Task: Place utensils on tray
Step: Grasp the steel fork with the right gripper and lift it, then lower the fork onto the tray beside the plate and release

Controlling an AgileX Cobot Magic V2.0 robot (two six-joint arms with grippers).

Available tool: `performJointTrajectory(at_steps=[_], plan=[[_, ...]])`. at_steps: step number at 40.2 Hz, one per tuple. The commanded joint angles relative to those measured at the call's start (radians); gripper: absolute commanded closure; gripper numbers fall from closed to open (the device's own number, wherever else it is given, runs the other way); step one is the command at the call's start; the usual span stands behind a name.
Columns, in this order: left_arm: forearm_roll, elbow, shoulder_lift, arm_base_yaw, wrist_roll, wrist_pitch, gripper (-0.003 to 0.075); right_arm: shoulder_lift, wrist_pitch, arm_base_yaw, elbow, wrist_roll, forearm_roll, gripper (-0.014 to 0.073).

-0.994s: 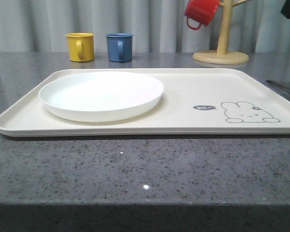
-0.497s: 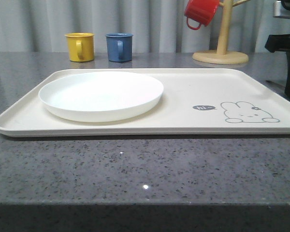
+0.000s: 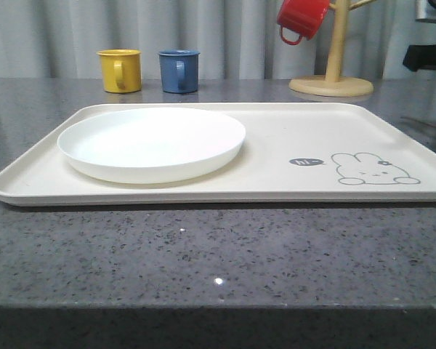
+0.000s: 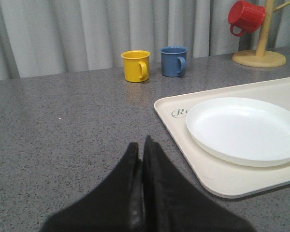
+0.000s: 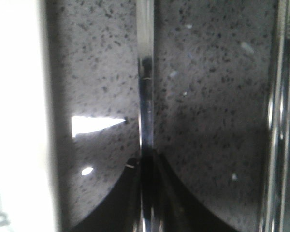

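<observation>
While right tool (image 5: 146,166) pinches slim metal utensil (image 5: 145,87), handle runs straight out from fingertips; left tool (image 4: 141,159) closed, empty.

The tray (image 3: 276,142) is bare right of the white plate (image 3: 151,142). Behind it, 2 mugs, yellow (image 3: 120,70) and blue (image 3: 179,70), and a wooden mug tree (image 3: 333,73) block the far surface (image 3: 203,247).

Kitchen-style setup, speckled grey stone counter (image 3: 203,254), wooden mug tree (image 3: 333,73), grey curtain backdrop (image 3: 225,36)
</observation>
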Motion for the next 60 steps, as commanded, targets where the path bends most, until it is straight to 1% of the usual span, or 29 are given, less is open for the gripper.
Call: performJointTrajectory(at_steps=[1, 6, 11, 16, 19, 24, 32, 41, 48, 50, 52, 58, 60], plan=[[-0.009, -0.024, 0.013, 0.003, -0.009, -0.087, 0.0738, -0.081, 0.037, 0.022, -0.08, 0.066, -0.034, 0.0589], [-0.009, -0.024, 0.013, 0.003, -0.009, -0.087, 0.0738, -0.09, 0.122, 0.11, -0.171, 0.177, -0.131, 0.0589], [-0.009, -0.024, 0.013, 0.003, -0.009, -0.087, 0.0738, -0.085, 0.174, 0.237, -0.237, 0.303, -0.165, 0.0589], [-0.009, -0.024, 0.013, 0.003, -0.009, -0.087, 0.0738, -0.074, 0.133, 0.362, -0.241, 0.43, -0.165, 0.0589], [-0.009, -0.024, 0.013, 0.003, -0.009, -0.087, 0.0738, -0.056, 0.097, 0.416, -0.244, 0.473, -0.161, 0.0589], [-0.009, -0.024, 0.013, 0.003, -0.009, -0.087, 0.0738, 0.005, 0.058, 0.484, -0.277, 0.504, -0.155, 0.0589], [-0.009, -0.024, 0.013, 0.003, -0.009, -0.087, 0.0738, 0.11, 0.077, 0.496, -0.35, 0.522, -0.138, 0.0589], [-0.009, -0.024, 0.013, 0.003, -0.009, -0.087, 0.0738, 0.179, 0.073, 0.496, -0.355, 0.53, -0.134, 0.0589], [-0.009, -0.024, 0.013, 0.003, -0.009, -0.087, 0.0738, 0.194, 0.078, 0.496, -0.355, 0.545, -0.122, 0.0585], [-0.009, -0.024, 0.013, 0.003, -0.009, -0.087, 0.0738, 0.194, 0.078, 0.496, -0.355, 0.546, -0.112, 0.0564], [-0.009, -0.024, 0.013, 0.003, -0.009, -0.087, 0.0738, 0.194, 0.08, 0.496, -0.355, 0.546, -0.112, 0.0523], [-0.009, -0.024, 0.013, 0.003, -0.009, -0.087, 0.0738, 0.194, 0.094, 0.496, -0.357, 0.546, -0.112, 0.0355], [-0.009, -0.024, 0.013, 0.003, -0.009, -0.087, 0.0738, 0.194, 0.102, 0.496, -0.361, 0.546, -0.112, 0.032]])
